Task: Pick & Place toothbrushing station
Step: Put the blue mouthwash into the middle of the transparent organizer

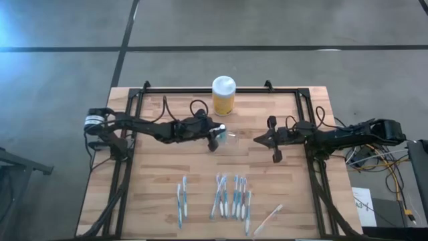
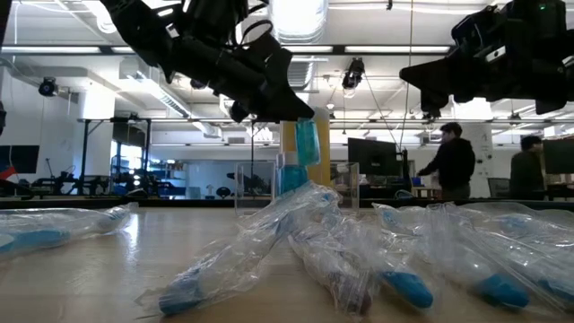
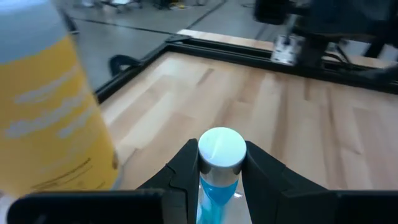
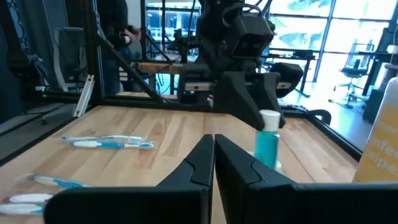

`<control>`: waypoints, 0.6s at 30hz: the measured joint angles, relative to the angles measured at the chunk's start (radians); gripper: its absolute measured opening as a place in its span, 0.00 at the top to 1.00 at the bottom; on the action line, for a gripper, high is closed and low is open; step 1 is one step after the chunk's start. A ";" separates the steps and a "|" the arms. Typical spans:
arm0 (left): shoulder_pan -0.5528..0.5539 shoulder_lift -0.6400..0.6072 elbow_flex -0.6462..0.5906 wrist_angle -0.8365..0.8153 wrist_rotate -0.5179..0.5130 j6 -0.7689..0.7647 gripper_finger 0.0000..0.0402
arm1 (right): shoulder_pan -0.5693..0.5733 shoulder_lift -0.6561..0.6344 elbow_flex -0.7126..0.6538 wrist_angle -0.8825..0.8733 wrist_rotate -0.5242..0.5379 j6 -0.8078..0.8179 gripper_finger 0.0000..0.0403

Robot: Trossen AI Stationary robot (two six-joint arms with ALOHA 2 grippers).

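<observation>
One small see-through holder, the toothbrushing station (image 1: 231, 136), sits near the middle of the table (image 1: 160, 174), a little toward the far edge and just in front of the yellow jar (image 1: 223, 96). It shows only as a faint glint. I judge it light, stiff and slick thin-walled plastic that could slide or tip at a nudge. A hold across one wall or its rim looks safer than squeezing the whole body.

Just beside it, the left gripper (image 1: 215, 137) pinches a smooth, round blue tube (image 3: 221, 152) with a glossy white cap, held upright. I cannot tell whether the tube touches the holder.

The right gripper (image 1: 257, 140) hovers right of centre, its fingers pressed together on nothing.

Toothbrushes (image 1: 227, 197) in crinkly clear wrap lie along the near edge on the pale wood planks.
</observation>
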 joint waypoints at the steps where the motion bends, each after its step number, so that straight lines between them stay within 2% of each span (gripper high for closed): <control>1: -0.003 0.001 0.000 -0.002 -0.022 -0.017 0.77 | 0.000 0.000 0.000 0.000 0.000 0.001 0.98; 10: -0.041 0.004 0.001 -0.021 -0.207 -0.152 0.77 | 0.000 -0.001 0.001 0.000 0.000 0.002 0.98; 13: -0.046 0.009 0.007 -0.029 -0.210 -0.141 0.77 | 0.000 -0.001 0.001 0.000 0.000 0.002 0.98; 18: -0.045 0.026 0.046 -0.070 -0.144 -0.021 0.77 | 0.000 -0.001 0.001 0.000 0.000 -0.006 0.98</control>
